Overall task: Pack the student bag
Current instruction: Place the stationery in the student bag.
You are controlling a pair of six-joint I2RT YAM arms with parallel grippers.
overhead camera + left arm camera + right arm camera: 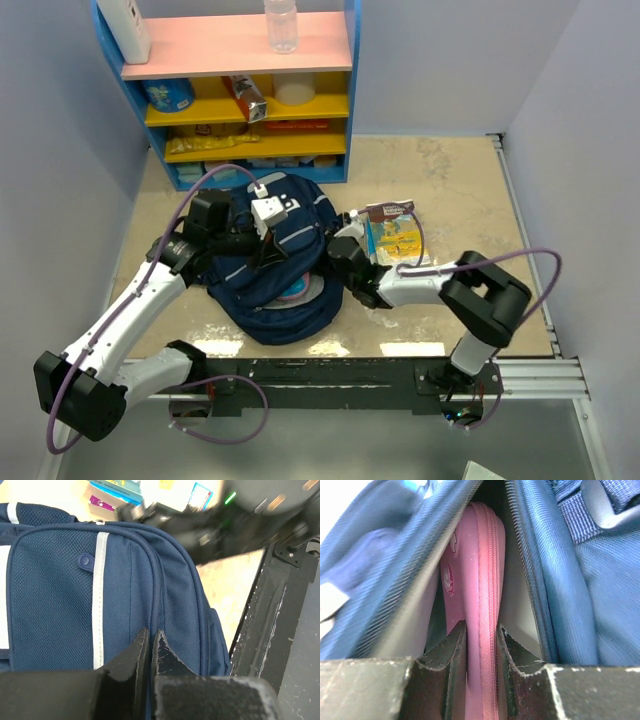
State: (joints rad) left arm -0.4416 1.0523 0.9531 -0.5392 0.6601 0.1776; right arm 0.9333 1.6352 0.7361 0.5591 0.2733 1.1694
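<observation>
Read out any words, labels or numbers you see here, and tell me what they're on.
None can be read.
Covers of the books by the student bag: print too small.
Packages on the shelf: labels blurred.
Emblem on the pink pencil case: no legible letters.

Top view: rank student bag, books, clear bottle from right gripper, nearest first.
1. student bag: right gripper reaches into its opening, holding the pink pencil case.
2. books: lying just right of the bag.
3. clear bottle: atop the shelf unit, far back.
</observation>
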